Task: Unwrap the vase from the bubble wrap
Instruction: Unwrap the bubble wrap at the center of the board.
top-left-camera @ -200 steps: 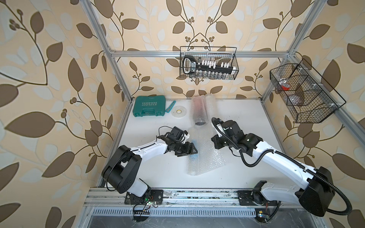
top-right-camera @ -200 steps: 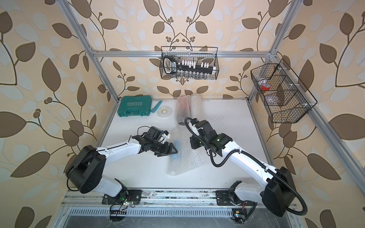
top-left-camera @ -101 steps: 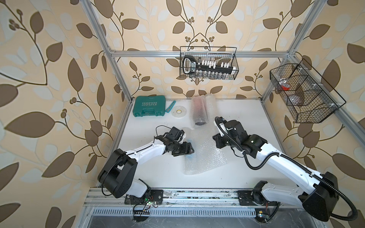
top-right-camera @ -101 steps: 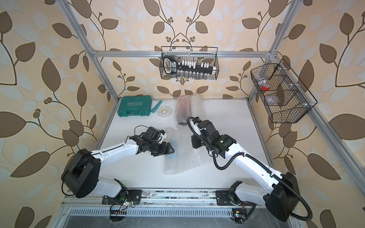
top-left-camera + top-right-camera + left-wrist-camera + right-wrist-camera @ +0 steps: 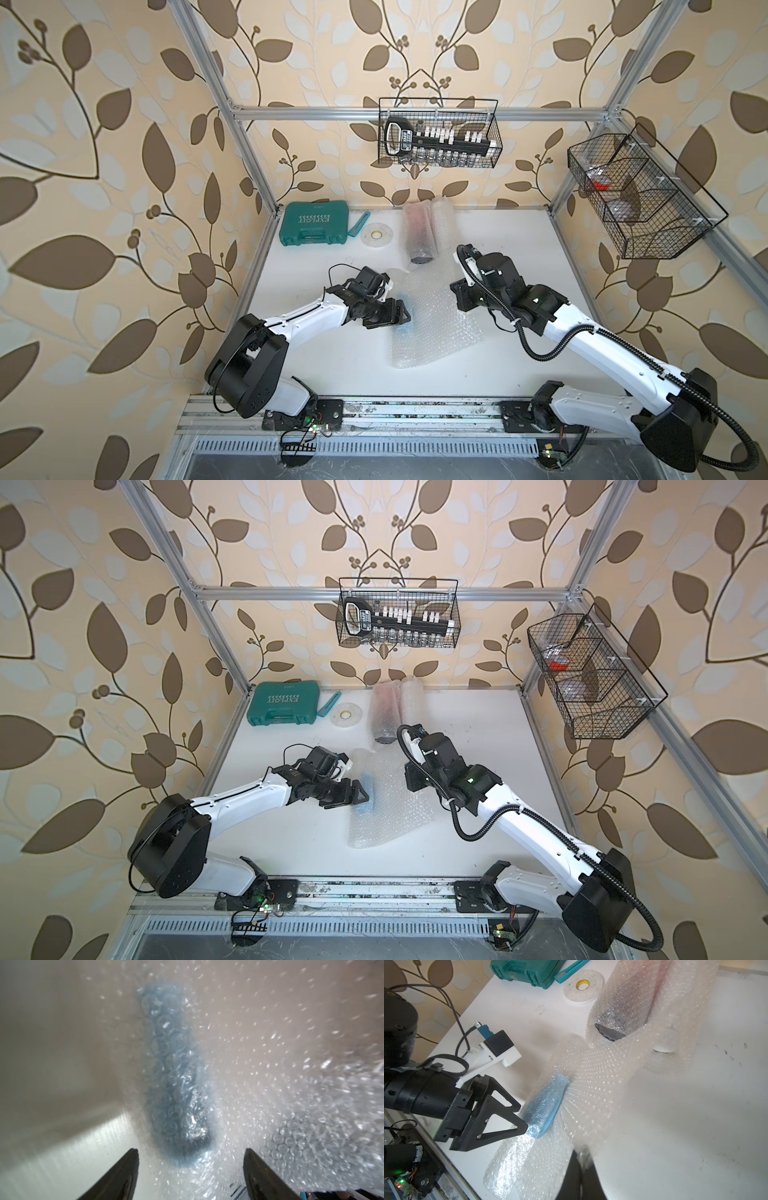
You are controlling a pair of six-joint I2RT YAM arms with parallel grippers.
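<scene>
The blue vase [image 5: 403, 318] [image 5: 366, 789] lies on its side under a layer of bubble wrap [image 5: 440, 328] [image 5: 390, 812], at the left edge of the spread sheet. In the left wrist view the vase [image 5: 174, 1076] shows through the bubbles. My left gripper [image 5: 400, 319] [image 5: 190, 1150] is open, its fingertips right at the wrapped vase's near end. From the right wrist view, that left gripper [image 5: 523, 1116] touches the wrap over the vase [image 5: 548, 1101]. My right gripper [image 5: 459, 297] [image 5: 583, 1157] is shut on the sheet's right edge [image 5: 591, 1088].
Two more rolled bubble-wrap bundles [image 5: 422, 232] lie at the back of the white table. A green tool case [image 5: 313, 224], a blue cutter [image 5: 359, 224] and a tape roll [image 5: 376, 237] sit back left. Wire baskets [image 5: 438, 137] [image 5: 636, 195] hang on the walls.
The left arm's elbow has edged slightly outward to the left while its gripper stays by the vase. The sheet lies a little flatter, its near corner further left. The right gripper has risen slightly.
</scene>
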